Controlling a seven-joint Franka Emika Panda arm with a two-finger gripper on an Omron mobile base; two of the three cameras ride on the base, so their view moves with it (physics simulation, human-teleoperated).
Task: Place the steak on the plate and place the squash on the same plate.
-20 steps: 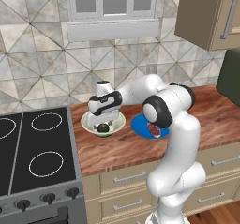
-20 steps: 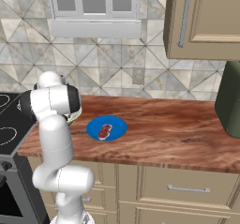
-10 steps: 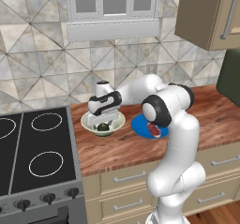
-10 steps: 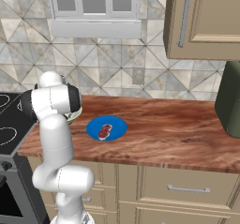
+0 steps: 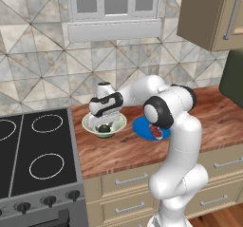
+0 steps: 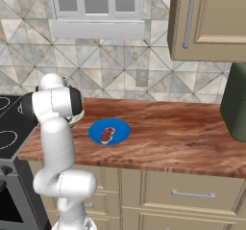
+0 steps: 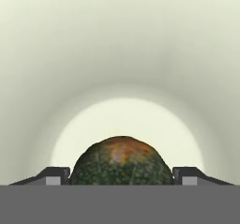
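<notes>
The dark green squash [image 7: 122, 162], with an orange patch on top, lies in the pale green-cream bowl [image 5: 88, 123] on the counter's left part. My gripper [image 7: 122, 176] reaches down into the bowl and is closed on the squash. Its fingertips [image 7: 56, 175] stand on either side of the squash [image 5: 103, 128], close against it. The red-pink steak [image 6: 107, 134] lies flat on the blue plate [image 6: 122, 129], just right of the bowl. In the left base view my arm covers part of the plate [image 5: 140, 126] and of the steak [image 5: 156, 132].
A black stove top [image 5: 33, 164] adjoins the wooden counter [image 6: 173, 137] on the left. A tall dark green appliance [image 6: 236, 104] stands at the counter's far right. Wall cabinets [image 6: 211, 22] hang above it.
The hand is still low in the bowl. The steak and the plate have not moved.
</notes>
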